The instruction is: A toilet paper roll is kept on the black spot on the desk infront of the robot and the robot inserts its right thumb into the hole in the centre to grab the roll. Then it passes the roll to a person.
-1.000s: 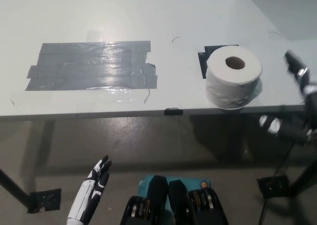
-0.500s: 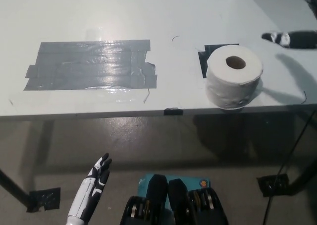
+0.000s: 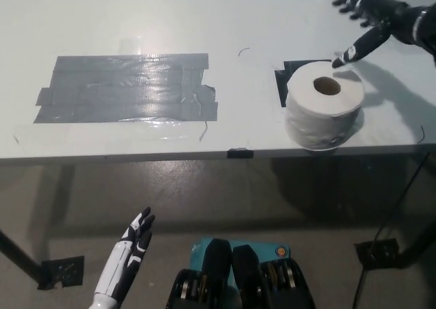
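While the black right robot hand [image 3: 371,20] hovers with fingers spread, holding nothing, just behind the toilet paper roll [image 3: 323,103], which stands on the black spot [image 3: 283,77] near the desk [image 3: 136,16] edge, the white left robot hand [image 3: 129,258] rests open, in front of it.

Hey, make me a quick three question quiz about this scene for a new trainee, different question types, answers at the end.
1. True or false: the right hand already holds the toilet paper roll.
2. Which way does the roll's hole face? A) up B) toward the table edge C) down
3. Fill in: the white left hand rests ____ the table, at lower left.

Key: 1. False; it is open above the roll's far side. 2. A. 3. in front of.
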`<action>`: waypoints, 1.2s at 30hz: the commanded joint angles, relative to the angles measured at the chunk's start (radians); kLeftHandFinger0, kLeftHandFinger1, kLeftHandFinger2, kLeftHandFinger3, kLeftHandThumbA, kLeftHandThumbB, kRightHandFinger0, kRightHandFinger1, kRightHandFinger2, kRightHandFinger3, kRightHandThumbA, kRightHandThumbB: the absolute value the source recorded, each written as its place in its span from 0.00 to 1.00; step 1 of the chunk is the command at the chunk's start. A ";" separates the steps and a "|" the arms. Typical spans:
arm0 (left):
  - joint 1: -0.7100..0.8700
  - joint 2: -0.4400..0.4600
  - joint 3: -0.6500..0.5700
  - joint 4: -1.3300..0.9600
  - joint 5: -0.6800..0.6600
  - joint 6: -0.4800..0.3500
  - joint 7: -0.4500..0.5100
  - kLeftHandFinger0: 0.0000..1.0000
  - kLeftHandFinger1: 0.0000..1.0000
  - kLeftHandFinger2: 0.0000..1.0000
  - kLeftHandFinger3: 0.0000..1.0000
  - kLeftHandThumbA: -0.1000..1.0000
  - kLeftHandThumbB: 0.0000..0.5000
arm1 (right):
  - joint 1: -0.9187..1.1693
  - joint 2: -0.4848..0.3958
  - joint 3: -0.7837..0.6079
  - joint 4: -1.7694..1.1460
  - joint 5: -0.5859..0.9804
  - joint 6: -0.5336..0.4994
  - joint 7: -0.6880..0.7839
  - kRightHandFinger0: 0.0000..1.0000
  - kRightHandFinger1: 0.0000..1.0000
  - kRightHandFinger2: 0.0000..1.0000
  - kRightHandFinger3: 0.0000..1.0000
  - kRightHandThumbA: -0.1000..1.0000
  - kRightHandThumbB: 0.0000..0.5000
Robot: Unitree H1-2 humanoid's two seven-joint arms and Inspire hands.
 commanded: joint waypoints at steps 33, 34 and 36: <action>-0.089 0.010 -0.009 -0.040 0.009 0.011 -0.018 1.00 1.00 1.00 1.00 1.00 0.06 | -0.264 0.090 0.038 0.356 -0.139 -0.159 0.186 1.00 1.00 1.00 1.00 0.98 0.73; -0.094 0.008 -0.009 -0.038 0.008 0.012 -0.018 1.00 1.00 1.00 1.00 1.00 0.06 | -0.266 0.089 0.034 0.358 -0.139 -0.160 0.187 1.00 1.00 1.00 1.00 0.98 0.74; -0.094 0.009 -0.009 -0.042 0.010 0.020 -0.021 1.00 1.00 1.00 1.00 1.00 0.06 | -0.263 0.092 0.026 0.355 -0.143 -0.156 0.180 1.00 1.00 1.00 1.00 0.97 0.76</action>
